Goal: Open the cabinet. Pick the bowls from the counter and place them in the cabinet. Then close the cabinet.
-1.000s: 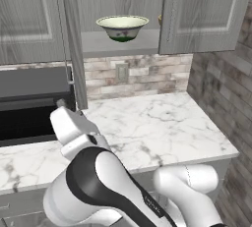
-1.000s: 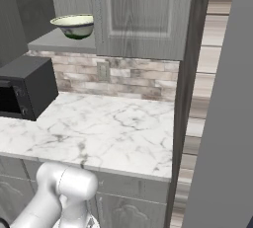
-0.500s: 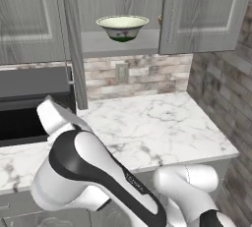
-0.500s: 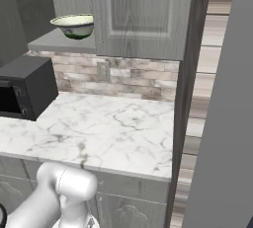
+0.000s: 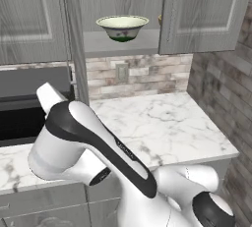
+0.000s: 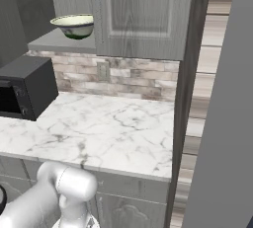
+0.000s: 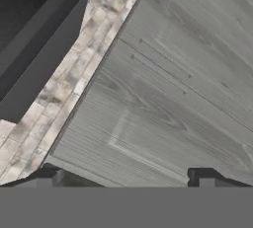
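Observation:
The cabinet [image 5: 206, 14] hangs over the counter [image 5: 162, 123] with its left door [image 5: 74, 49] swung out edge-on and its right door shut. On the grey shelf inside stands a cream-white bowl [image 5: 122, 27] with a dark pattern, upright; it shows again in the right base view as the bowl [image 6: 74, 24]. A tan sliver [image 5: 159, 19] peeks from behind the right door's edge; I cannot tell what it is. My gripper [image 7: 126, 180] is open, its fingertips [image 7: 49, 177] wide apart with nothing between them, facing a grey wood-grain door panel [image 7: 168, 89].
A black microwave [image 5: 24, 118] sits at the counter's left, also in the right base view [image 6: 24, 94] and the hand view [image 7: 34, 34]. A brick backsplash [image 5: 138, 73] runs behind. A tall grey panel [image 6: 222, 123] bounds the right. My arm's bulky elbow [image 5: 83, 137] fills the left foreground.
The arm has swung left and upward, its upper link rising beside the open door. The bowl on the shelf and the doors have not moved.

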### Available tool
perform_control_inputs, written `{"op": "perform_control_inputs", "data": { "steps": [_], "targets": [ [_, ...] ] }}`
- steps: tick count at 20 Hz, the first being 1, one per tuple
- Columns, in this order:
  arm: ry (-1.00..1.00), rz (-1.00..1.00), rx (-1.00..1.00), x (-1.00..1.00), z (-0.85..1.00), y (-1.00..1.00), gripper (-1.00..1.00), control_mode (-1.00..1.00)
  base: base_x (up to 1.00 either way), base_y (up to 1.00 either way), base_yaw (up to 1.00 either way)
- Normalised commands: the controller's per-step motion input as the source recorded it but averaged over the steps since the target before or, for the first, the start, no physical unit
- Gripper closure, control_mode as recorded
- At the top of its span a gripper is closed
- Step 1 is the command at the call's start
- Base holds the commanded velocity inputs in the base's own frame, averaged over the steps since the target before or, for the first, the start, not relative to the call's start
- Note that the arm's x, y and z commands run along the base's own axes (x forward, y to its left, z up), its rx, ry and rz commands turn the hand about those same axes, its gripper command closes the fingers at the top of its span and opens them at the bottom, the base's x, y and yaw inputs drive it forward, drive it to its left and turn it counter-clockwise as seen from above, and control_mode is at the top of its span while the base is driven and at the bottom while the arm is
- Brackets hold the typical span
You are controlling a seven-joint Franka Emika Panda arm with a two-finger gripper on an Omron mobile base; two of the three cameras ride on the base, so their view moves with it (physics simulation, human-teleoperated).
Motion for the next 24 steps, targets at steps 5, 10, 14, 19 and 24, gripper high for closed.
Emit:
{"op": "perform_control_inputs", "data": {
  "steps": [5,10,14,19,24],
  "targets": [
    [0.04,-0.21,0.41,0.1,-0.49,0.01,-1.0,-1.0,0.0,0.0,0.0],
    [0.0,-0.24,0.36,0.0,-0.44,0.01,-1.0,-1.0,0.0,0.0,0.0],
    [0.0,-0.26,0.32,0.0,-0.23,-0.08,-1.0,-1.0,0.0,0.0,0.0],
    [0.02,-0.24,0.21,0.32,0.03,-0.16,-1.0,-1.0,0.0,0.0,0.0],
    [0.17,-0.17,0.29,0.73,0.17,-0.54,-1.0,-1.0,0.0,0.0,0.0]
  ]
}}
